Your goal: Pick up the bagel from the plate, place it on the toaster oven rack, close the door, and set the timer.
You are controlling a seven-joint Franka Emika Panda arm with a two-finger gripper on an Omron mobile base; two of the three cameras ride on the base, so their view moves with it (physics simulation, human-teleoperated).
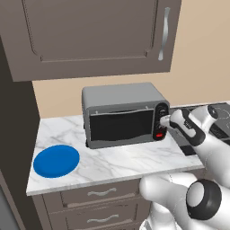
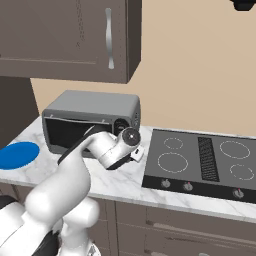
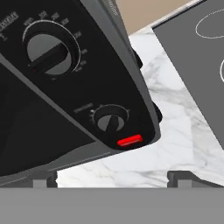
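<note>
The toaster oven (image 1: pixel 121 95) stands on the marble counter with its dark glass door (image 1: pixel 121 126) shut. The rack is hidden behind that door. The blue plate (image 1: pixel 56 161) lies left of the oven with nothing on it, and it also appears at the left edge (image 2: pixel 17 155). The bagel is out of view. My gripper (image 1: pixel 164 120) is open, right in front of the oven's black control panel. In the hand view its fingertips (image 3: pixel 43 178) stand wide apart below a large dial (image 3: pixel 49 54), a smaller knob (image 3: pixel 110 121) and a red light (image 3: pixel 130 141).
A black cooktop (image 2: pixel 200 160) lies on the counter right of the oven. Brown wall cabinets (image 1: pixel 94 36) hang above the oven, and drawers (image 1: pixel 101 193) sit under the counter edge. A tall dark cabinet side (image 1: pixel 15 134) closes off the left.
</note>
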